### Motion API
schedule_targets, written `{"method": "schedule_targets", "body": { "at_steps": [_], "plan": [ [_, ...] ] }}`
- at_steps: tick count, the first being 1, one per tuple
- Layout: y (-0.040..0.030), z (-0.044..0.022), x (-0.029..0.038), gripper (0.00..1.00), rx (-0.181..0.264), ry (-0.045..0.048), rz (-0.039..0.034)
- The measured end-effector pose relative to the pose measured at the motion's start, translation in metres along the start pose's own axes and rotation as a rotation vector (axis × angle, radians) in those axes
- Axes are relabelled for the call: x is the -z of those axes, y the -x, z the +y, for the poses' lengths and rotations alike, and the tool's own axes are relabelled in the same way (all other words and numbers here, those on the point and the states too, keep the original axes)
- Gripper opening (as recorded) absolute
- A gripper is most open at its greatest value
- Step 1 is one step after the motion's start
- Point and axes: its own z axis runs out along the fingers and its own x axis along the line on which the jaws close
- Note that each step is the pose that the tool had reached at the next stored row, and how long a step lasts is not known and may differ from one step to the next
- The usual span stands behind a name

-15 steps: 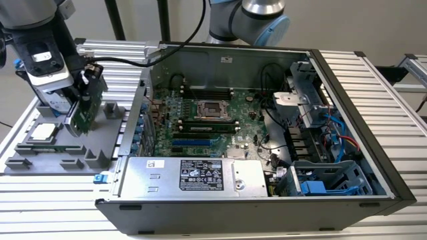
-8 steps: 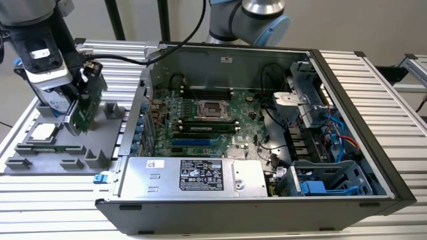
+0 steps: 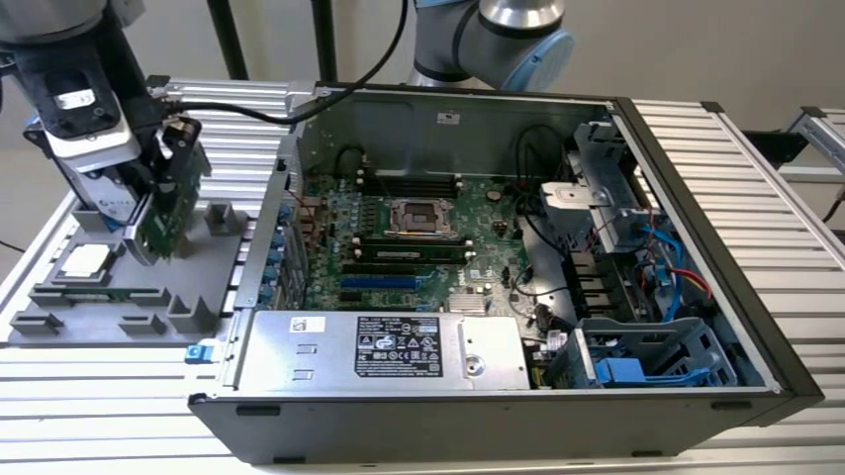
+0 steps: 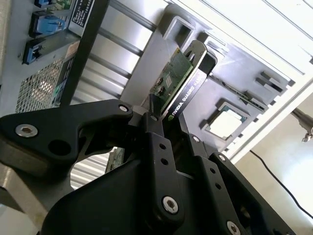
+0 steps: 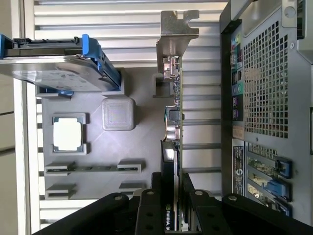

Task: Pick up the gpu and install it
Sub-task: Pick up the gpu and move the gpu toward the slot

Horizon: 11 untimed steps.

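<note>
The gpu (image 3: 173,201) stands upright on its long edge over the grey holder tray (image 3: 79,322) at the exterior view's left, outside the computer case. Its green board faces the case. My gripper (image 3: 156,173) comes down from above and is shut on the card's upper edge. In the second wrist view the black fingers (image 4: 155,139) clamp the gpu (image 4: 177,83), green on one face and black on the other. In the first wrist view the gpu (image 5: 172,120) shows edge-on between the jaws of the gripper (image 5: 172,185), with its silver bracket (image 5: 177,35) at the far end. Whether the card's lower edge is clear of the tray I cannot tell.
The open computer case (image 3: 687,228) lies to the exterior view's right, with the motherboard (image 3: 410,242), a blue slot (image 3: 383,282) and the power supply (image 3: 383,346) inside. The tray also holds a processor chip (image 3: 82,260), a memory stick (image 3: 99,294) and a hard drive in a blue frame (image 5: 58,66).
</note>
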Motion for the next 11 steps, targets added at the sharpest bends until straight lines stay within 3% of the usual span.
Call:
{"method": "schedule_targets", "body": {
  "at_steps": [11],
  "plan": [
    [0.0000,0.0002,0.0036,0.00,0.000,0.0000,0.0000]
  ]
}}
